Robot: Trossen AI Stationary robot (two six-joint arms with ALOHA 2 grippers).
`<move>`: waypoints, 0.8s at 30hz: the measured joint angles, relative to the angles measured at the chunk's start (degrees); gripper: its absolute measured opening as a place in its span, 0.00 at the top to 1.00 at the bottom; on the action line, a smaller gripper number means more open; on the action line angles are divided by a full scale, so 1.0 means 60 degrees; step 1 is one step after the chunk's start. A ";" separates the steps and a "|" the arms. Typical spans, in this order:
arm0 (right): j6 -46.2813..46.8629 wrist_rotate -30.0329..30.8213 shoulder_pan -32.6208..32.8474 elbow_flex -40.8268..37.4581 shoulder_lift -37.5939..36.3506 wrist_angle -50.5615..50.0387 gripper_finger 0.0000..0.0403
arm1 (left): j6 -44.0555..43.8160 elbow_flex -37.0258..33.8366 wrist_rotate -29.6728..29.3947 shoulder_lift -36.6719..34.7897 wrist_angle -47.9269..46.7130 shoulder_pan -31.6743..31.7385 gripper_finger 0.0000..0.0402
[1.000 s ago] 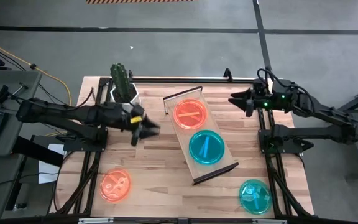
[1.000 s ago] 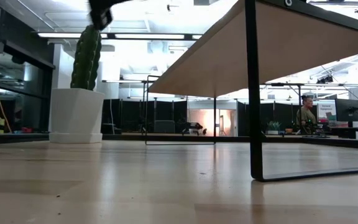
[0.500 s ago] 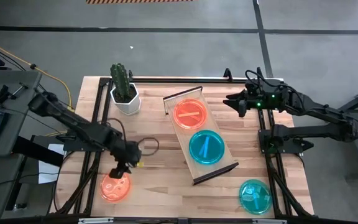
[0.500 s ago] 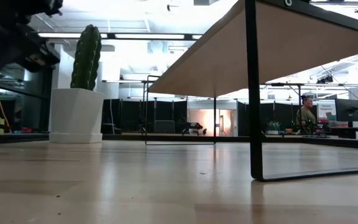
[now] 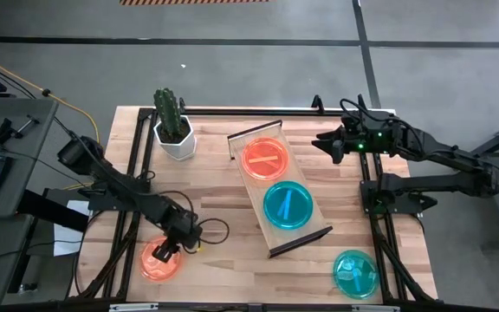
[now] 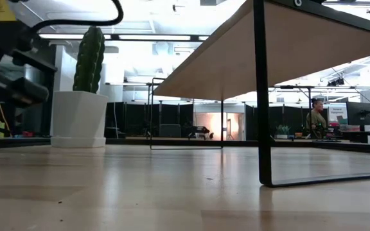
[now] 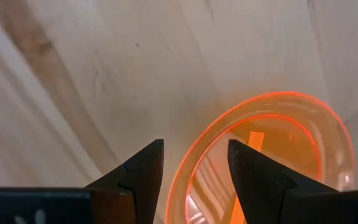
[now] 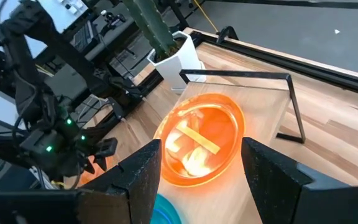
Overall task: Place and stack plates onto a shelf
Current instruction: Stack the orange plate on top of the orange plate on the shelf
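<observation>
Left gripper (image 5: 165, 252) open astride orange plate (image 5: 160, 259) rim, unclamped | right gripper (image 5: 319, 142) open, empty, beside shelf (image 5: 280, 192) | cactus pot (image 5: 174, 139) near.

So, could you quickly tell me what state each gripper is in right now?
Left gripper: open, straddling the rim of the orange translucent plastic plate on the table, not yet gripping.
Right gripper: open, empty, waiting near the shelf.

Two orange plates (image 5: 264, 157), two teal plates (image 5: 288, 205), green cactus (image 5: 168, 110)

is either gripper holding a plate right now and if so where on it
No. The left gripper is open, straddling the rim of the orange plate on the table; the right gripper is open and empty.
</observation>
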 joint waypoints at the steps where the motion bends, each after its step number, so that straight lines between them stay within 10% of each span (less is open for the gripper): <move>1: -0.0003 0.0003 0.0000 0.0000 0.0000 -0.0029 0.49 | 0.0043 0.0000 0.0001 0.0111 0.0048 -0.0035 0.58; 24: 0.0000 0.0003 0.0000 0.0000 0.0000 -0.0028 0.49 | 0.0096 -0.0040 0.0393 0.0829 0.0510 -0.0592 0.69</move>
